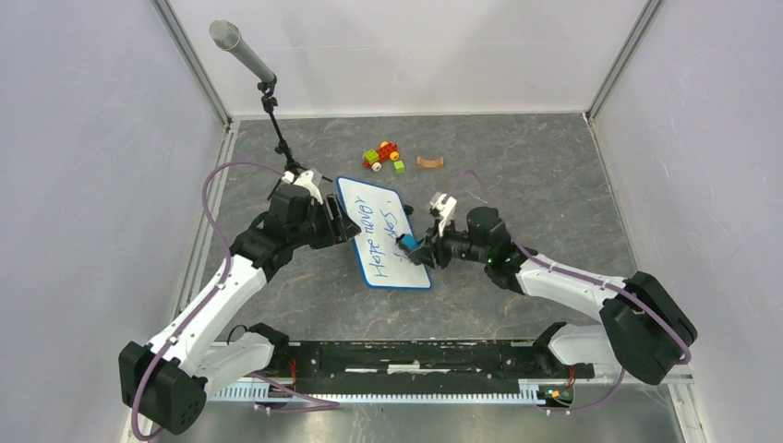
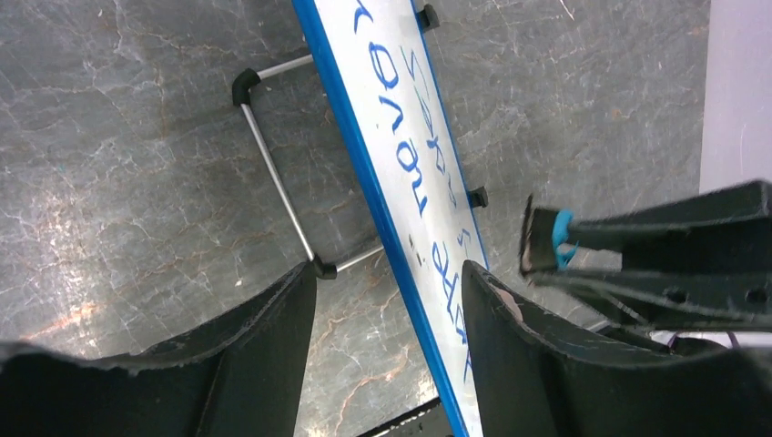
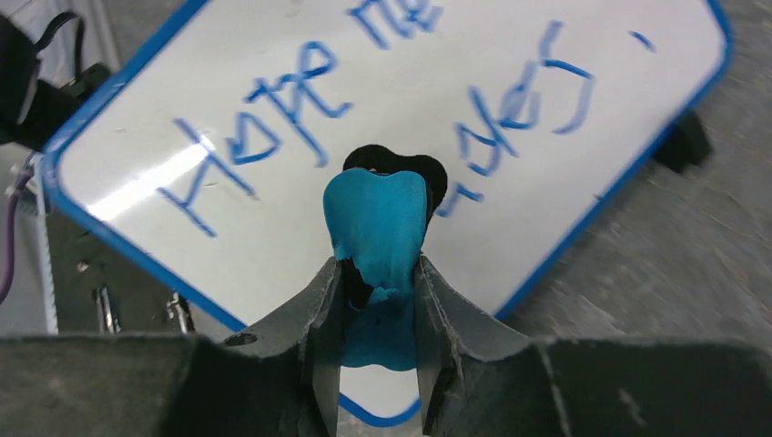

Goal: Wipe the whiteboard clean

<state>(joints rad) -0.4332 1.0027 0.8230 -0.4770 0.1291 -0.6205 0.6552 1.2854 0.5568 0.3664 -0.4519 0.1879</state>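
Top external view has the whiteboard (image 1: 383, 231) lying at a slant in the middle of the grey table (image 1: 554, 185), between my two arms, its white face crossed by blue handwriting. My left gripper (image 1: 346, 226) sits at the board's left long rim, and my right gripper (image 1: 413, 247) reaches over the board's right side, near its closer end. The right one is clamped on a blue eraser (image 1: 407, 243). From the right wrist, both fingers press the blue body and the black felt pad faces the writing, low on the board's face below the larger word. I cannot tell whether the felt touches the surface. From the left wrist, my left fingers (image 2: 273, 346) stand apart and straddle the board's blue rim. The rim runs close by one finger, with bare table showing between it and the other, so nothing is gripped. A thin wire stand (image 2: 273, 173) with black corners juts from the board's rim on that same side and rests on the table. Beyond the board's far end lie a small colourful toy (image 1: 381, 155) and a brown curved piece (image 1: 429, 162), well apart from it. A microphone (image 1: 242, 51) on a black stand rises past the board's far left corner.
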